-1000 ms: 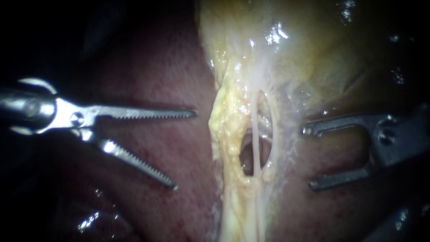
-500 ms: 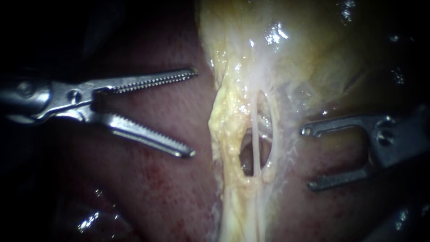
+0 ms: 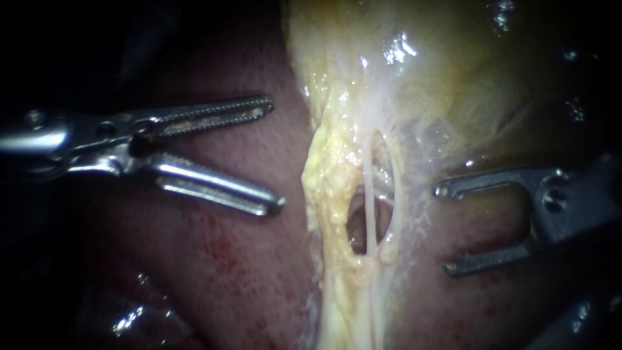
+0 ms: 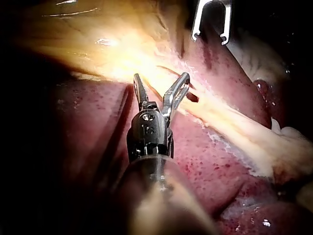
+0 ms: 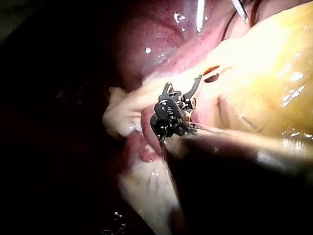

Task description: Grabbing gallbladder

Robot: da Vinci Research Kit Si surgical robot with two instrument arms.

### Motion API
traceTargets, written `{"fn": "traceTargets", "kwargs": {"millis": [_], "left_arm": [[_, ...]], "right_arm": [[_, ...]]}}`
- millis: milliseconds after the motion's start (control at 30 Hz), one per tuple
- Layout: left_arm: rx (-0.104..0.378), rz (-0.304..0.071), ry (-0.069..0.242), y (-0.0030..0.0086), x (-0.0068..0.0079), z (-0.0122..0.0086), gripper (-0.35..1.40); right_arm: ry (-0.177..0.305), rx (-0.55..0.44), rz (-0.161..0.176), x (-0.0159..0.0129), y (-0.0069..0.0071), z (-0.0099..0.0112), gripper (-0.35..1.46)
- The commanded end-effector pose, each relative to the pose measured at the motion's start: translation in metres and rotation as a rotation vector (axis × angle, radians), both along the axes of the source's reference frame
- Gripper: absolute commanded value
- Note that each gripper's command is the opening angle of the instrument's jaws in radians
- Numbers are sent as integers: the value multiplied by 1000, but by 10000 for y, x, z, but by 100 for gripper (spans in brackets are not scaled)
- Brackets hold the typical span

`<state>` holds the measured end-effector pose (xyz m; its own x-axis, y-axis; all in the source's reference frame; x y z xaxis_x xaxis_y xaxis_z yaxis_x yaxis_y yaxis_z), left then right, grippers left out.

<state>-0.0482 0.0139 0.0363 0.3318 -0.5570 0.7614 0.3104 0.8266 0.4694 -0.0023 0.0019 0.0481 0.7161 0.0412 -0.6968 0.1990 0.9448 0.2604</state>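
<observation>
The left instrument [image 3: 273,155] is hovering over the liver [image 3: 246,272], jaws spread, beside the yellow stalk under the gallbladder [image 3: 421,78]. The right instrument [image 3: 446,229] is sitting opposite, jaws gaping, gripping nothing. The endoscope and the right wrist view are showing the thin tube [image 3: 369,207]. The endoscope and the left wrist view are showing the stalk running on across the liver.

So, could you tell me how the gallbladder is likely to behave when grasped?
The gallbladder looks wet and glossy, so probably slippery. Its thin, draped wall suggests it is floppy and may tear if pulled hard.
</observation>
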Motion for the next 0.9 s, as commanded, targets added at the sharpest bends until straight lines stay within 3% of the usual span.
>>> {"fn": "traceTargets", "kwargs": {"millis": [33, 200, 400, 533, 900], "left_arm": [[0, -3, 4, -1, -4, -3, 69], [25, -24, 6, -1, -13, -8, 61], [61, -49, 2, -5, -9, 1, 44], [59, -58, 7, -4, -8, 9, 35], [56, -89, 42, 2, -4, 26, 37]], "right_arm": [[1, 0, 0, -1, 1, -1, 52], [2, 0, -2, -4, 1, 0, 52], [2, 0, -2, -4, 1, 0, 51], [2, 0, -1, -4, 1, 0, 50], [2, 0, -2, -5, 1, 0, 50]]}}
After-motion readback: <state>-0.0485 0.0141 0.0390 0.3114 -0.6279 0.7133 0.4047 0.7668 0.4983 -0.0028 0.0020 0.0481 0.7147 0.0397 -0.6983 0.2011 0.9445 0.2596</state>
